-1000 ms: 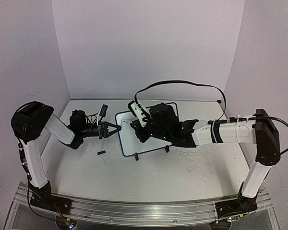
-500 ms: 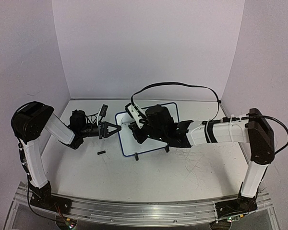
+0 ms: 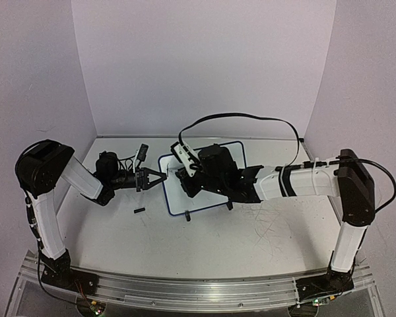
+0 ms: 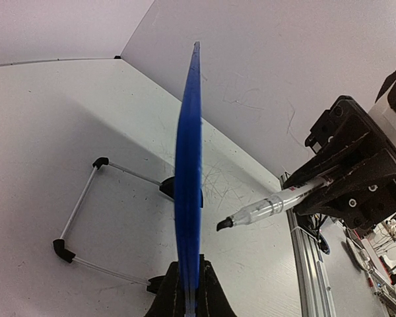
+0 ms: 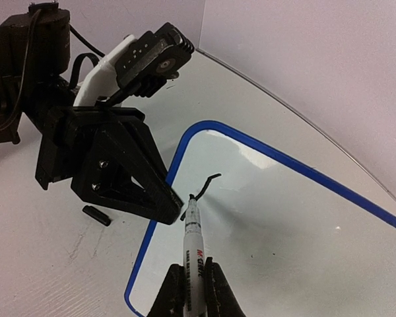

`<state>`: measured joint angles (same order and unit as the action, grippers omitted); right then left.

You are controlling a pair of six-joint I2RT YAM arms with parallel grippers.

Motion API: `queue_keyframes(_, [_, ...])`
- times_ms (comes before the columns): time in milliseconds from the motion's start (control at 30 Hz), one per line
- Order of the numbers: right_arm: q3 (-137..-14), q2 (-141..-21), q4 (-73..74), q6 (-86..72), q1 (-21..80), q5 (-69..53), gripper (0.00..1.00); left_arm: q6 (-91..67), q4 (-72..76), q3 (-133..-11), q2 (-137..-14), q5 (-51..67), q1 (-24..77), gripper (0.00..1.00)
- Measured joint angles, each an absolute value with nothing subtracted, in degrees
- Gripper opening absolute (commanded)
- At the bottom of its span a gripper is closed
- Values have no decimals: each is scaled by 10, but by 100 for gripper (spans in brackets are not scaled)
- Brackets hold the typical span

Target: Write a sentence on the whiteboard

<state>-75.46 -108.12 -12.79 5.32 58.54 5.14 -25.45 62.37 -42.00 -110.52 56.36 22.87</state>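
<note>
The right gripper (image 5: 191, 290) is closed narrowly on the barrel of a marker (image 5: 193, 247), nib pointing away toward the board (image 5: 284, 218). The nib sits at the near end of a short black stroke (image 5: 208, 181) by the board's upper left corner. Seen edge-on from the left wrist, a sliver of gap shows between nib and face, so it is probably just off the surface.

The left gripper (image 4: 188, 294) pinches the blue rim on the board's left edge, bracing it. The board leans on a thin wire stand (image 4: 79, 205) with black feet.

The board looks light and thin, stiff enough to write on but easy to push back or tip on so slight a stand. Its glossy face is likely slick, so pen pressure should be gentle. The rim is the sensible hold, away from the writing area, as the left gripper has it.

A small black cap (image 3: 139, 211) lies on the table (image 3: 218, 244) just in front of the left gripper. The table is white and much scuffed with dark scratches. Plain pale walls (image 3: 204, 66) close it in at the back and both sides
</note>
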Motion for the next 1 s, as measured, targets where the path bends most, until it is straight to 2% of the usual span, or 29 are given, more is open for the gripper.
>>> queue_keyframes(1000, [-757,-1094,-127,51,587,88,0,-254,623,-420,-1105,563,229,0])
